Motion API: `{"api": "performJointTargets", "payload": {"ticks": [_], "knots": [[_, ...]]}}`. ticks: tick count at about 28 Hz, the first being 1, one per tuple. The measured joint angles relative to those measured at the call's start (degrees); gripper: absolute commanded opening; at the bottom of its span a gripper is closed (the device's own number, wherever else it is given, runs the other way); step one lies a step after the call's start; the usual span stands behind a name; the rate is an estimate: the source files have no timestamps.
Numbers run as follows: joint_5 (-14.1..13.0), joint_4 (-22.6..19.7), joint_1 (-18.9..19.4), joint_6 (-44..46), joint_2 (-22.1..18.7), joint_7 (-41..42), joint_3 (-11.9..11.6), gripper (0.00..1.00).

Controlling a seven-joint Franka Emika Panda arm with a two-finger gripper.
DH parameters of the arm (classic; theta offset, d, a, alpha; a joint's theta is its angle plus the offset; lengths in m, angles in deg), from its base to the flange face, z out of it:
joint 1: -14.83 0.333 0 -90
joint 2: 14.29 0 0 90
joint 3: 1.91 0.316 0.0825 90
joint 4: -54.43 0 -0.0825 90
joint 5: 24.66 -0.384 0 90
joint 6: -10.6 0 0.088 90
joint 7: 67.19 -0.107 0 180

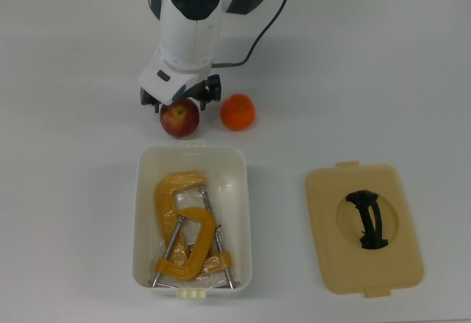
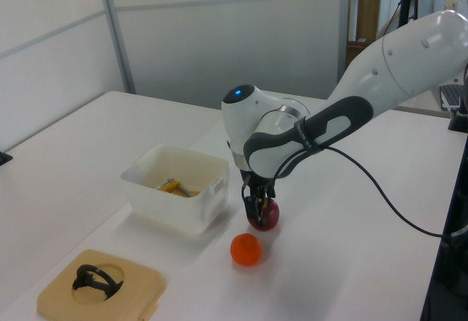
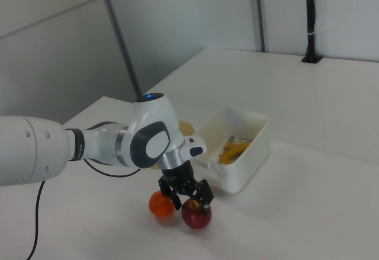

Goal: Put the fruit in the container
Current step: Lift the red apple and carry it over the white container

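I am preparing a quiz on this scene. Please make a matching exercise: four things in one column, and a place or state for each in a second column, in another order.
Things:
1. apple
2. orange
3. clamps
4. lid

Places or states:
a. lying inside the tub
b. on the table, at the top view's right of the tub
c. under the gripper
d. free on the table, beside the apple

Pairs: 1-c, 2-d, 3-a, 4-b
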Motion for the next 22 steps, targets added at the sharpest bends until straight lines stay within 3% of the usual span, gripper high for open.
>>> {"api": "performJointTargets", "payload": {"ticks": [3, 5, 6, 9, 11, 17, 22], "knots": [[0.08, 0.10, 0.00, -1.89, 1.21, 0.00, -0.01, 0.96], [0.70, 0.23, 0.00, -2.30, 1.83, 0.00, -0.01, 0.72], [1.15, 0.29, 0.00, -2.38, 2.05, -0.01, -0.01, 0.46], [2.23, 0.60, 0.02, -2.40, 2.26, -0.02, 0.00, 0.23], [2.34, 0.72, 0.02, -2.40, 2.26, -0.02, -0.01, 0.13], [2.06, 1.70, -0.03, -0.19, 1.61, -0.17, -0.09, 0.13], [-2.48, 6.99, -0.31, 3.60, 0.54, -0.25, -0.17, 0.15]]}}
